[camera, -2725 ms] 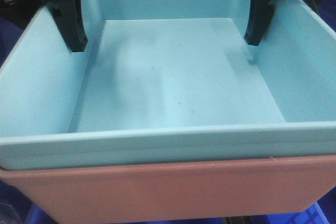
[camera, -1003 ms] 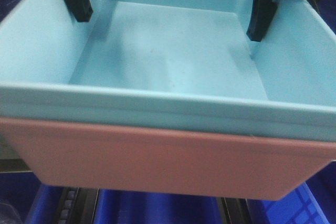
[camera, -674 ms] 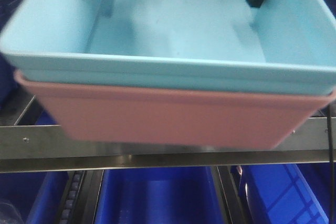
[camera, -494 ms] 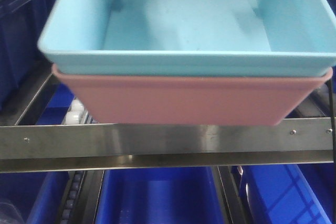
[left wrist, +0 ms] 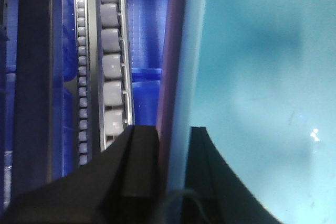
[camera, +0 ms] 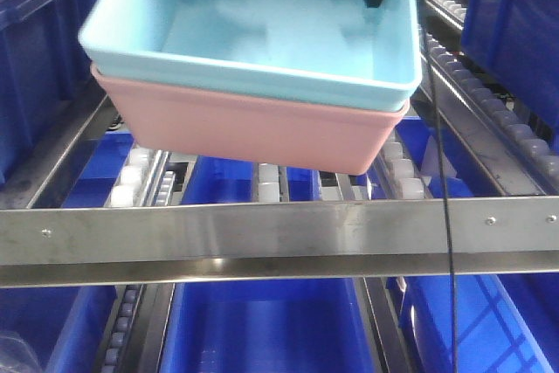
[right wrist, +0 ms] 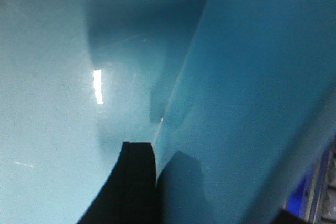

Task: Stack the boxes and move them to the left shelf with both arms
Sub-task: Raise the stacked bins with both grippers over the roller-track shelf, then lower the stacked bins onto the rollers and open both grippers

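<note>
I hold blue tub (camera: 288, 32) nested in pink tub (camera: 244, 128) above shelf rollers (camera: 140, 168); left end effector (left wrist: 165, 177) clamps both rims, right end effector (right wrist: 210, 192) pinches wall, load tilted, left side higher.

No legible text, label, brand mark or number in any view. The light blue tub (camera: 288, 32), pink tub (camera: 244, 128) and steel crossbar (camera: 279, 238), centre frame, carry plain unmarked surfaces. Dark blue bins (camera: 262, 329) at lower frame likewise blank.

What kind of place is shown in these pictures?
Probably a warehouse or factory storage rack. Sloped lanes of white rollers run behind a steel crossbar, and large dark blue bins sit on the level below.
</note>
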{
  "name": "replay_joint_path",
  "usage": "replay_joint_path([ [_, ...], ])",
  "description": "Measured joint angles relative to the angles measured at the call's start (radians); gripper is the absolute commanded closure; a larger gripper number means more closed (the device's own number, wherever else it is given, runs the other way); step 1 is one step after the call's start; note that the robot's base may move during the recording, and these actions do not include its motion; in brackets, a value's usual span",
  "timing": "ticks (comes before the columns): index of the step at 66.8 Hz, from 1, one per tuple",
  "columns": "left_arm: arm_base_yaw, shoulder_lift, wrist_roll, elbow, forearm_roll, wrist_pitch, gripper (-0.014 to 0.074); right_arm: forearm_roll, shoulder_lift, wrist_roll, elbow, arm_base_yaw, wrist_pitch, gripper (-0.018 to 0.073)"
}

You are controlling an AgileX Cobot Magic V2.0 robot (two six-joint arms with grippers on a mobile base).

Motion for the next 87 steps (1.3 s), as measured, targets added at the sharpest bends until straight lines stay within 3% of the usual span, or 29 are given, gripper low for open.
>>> replay_joint_path([
  [23, 0.008, 0.153, 0.000, 0.000, -0.041, -0.121, 0.0599, -0.027, 0.132, -0.028, -0.091, -0.036, -0.017, 0.0503],
  [42, 0.009, 0.180, -0.004, -0.004, -0.053, -0.138, 0.0595, -0.029, 0.145, -0.028, -0.091, -0.042, -0.017, 0.0496],
  [47, 0.009, 0.180, -0.004, -0.004, -0.053, -0.140, 0.0595, -0.029, 0.145, -0.028, -0.091, -0.043, -0.017, 0.0453],
  [50, 0.009, 0.180, -0.004, -0.004, -0.053, -0.140, 0.0591, -0.029, 0.145, -0.028, -0.091, -0.043, -0.016, 0.0377],
  [57, 0.009, 0.180, -0.004, -0.004, -0.053, -0.138, 0.0498, -0.029, 0.145, -0.031, -0.091, -0.043, -0.016, 0.0175],
  [61, 0.009, 0.182, -0.004, -0.004, -0.053, -0.140, 0.0397, -0.020, 0.145, -0.040, -0.091, -0.040, -0.016, 0.0050],
  [67, 0.009, 0.182, -0.004, -0.006, -0.066, -0.148, 0.0251, -0.006, 0.145, -0.043, -0.092, -0.032, -0.022, -0.0059],
  [75, 0.002, 0.182, -0.004, -0.012, -0.074, -0.163, 0.0103, 0.006, 0.145, -0.047, -0.098, -0.026, -0.036, -0.0062],
  [87, -0.001, 0.177, -0.004, -0.018, -0.074, -0.147, 0.0072, 0.010, 0.145, -0.049, -0.113, -0.025, -0.038, -0.0055],
])
